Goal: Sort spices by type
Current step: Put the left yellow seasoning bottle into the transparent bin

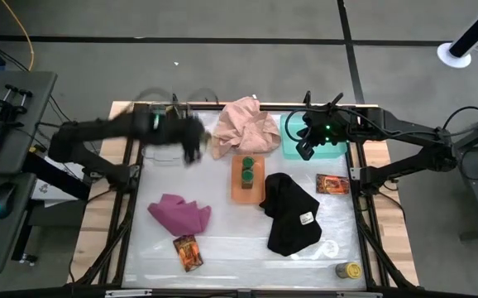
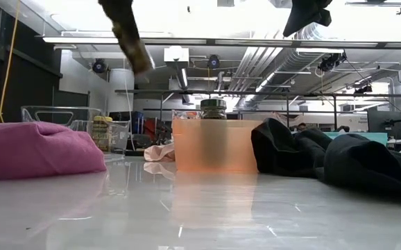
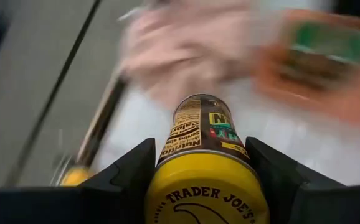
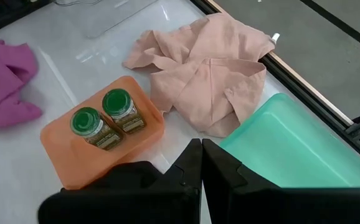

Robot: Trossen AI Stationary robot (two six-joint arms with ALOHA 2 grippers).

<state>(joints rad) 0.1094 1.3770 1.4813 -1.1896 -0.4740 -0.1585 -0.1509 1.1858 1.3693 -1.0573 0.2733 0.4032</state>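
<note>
My left gripper (image 1: 191,145) hangs in the air over the table's far left part, beside the pink cloth (image 1: 243,124), shut on a yellow-lidded spice jar (image 3: 205,127). Two green-lidded jars (image 4: 108,118) stand in the orange tray (image 1: 247,189). A second yellow-lidded jar (image 1: 348,270) sits at the near right corner. One red-brown packet (image 1: 188,252) lies near the front edge and another (image 1: 332,184) lies right of the black cloth. My right gripper (image 4: 202,168) is shut and empty above the teal tray (image 4: 292,149). My left gripper pinches the yellow-lidded jar between its two fingers (image 3: 136,165) at the lid end (image 3: 205,193). The fingers lie along the jar, and its labelled body sticks out past the fingertips. In the low view the jar (image 2: 138,55) is lifted clear and tilted, with its bottom pointing down.
A clear bin (image 2: 62,118) at the far left holds another yellow-lidded jar (image 2: 102,132). A magenta cloth (image 1: 179,213) lies at the near left and a black cloth (image 1: 289,211) at centre right. Bare white tabletop shows along the front, between the near packet and the black cloth.
</note>
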